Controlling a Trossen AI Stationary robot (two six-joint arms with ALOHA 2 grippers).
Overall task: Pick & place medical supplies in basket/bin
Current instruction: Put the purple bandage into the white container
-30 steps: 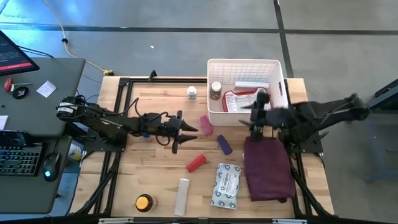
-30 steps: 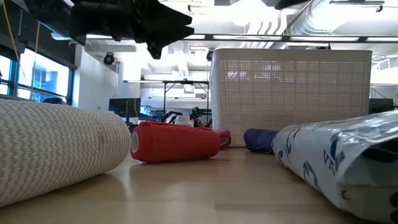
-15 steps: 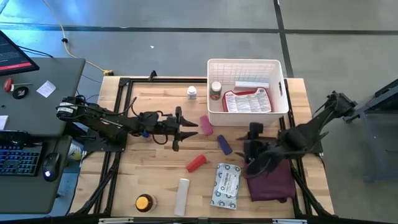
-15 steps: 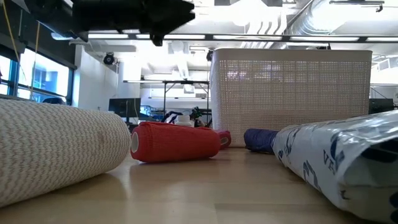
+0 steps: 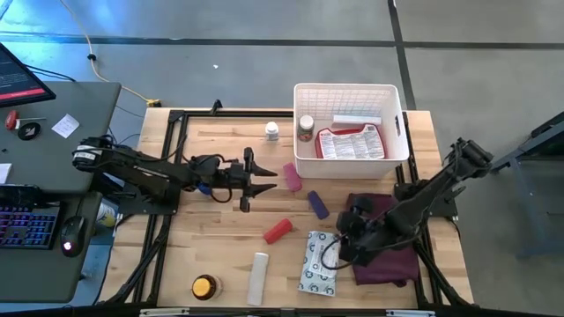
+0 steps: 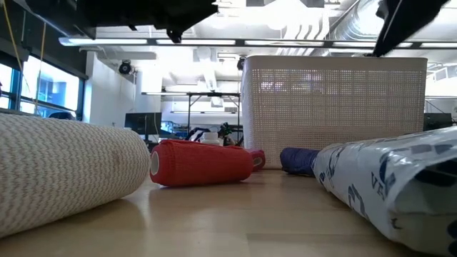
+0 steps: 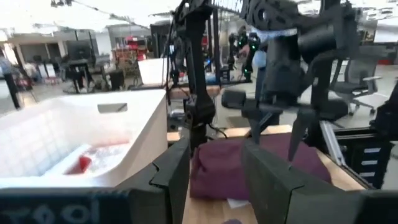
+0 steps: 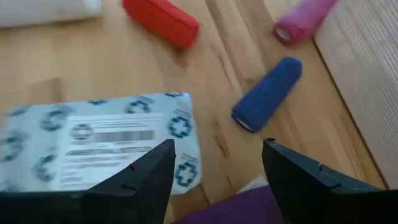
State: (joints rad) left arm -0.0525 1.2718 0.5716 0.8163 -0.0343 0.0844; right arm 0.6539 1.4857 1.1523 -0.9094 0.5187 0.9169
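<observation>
We see the right gripper (image 5: 338, 249), which a second ago hung over the white basket (image 5: 396, 123), now swung well away from it and low over the table, its fingers (image 8: 142, 180) spread apart and holding nothing, poised just above the grey-white packet (image 5: 319, 261) at the near edge of the maroon cloth (image 5: 384, 238). We take this as the end of one delivery and the start of the next pick, with the packet the likely target (the purple roll (image 5: 317, 204) lies close by, nearer the basket). The basket already holds a red first-aid case (image 5: 350, 143), with a small bottle (image 5: 306, 127) inside at its left wall. The left gripper (image 5: 264, 173) hovers to the basket's left beside the pink roll (image 5: 292, 175), fingers parted and empty. Still out on the table, farther from the basket: a red roll (image 5: 278, 231), a white roll (image 5: 257, 277), an orange-lidded tin (image 5: 204, 286), plus a white bottle (image 5: 271, 131) just left of the basket.
</observation>
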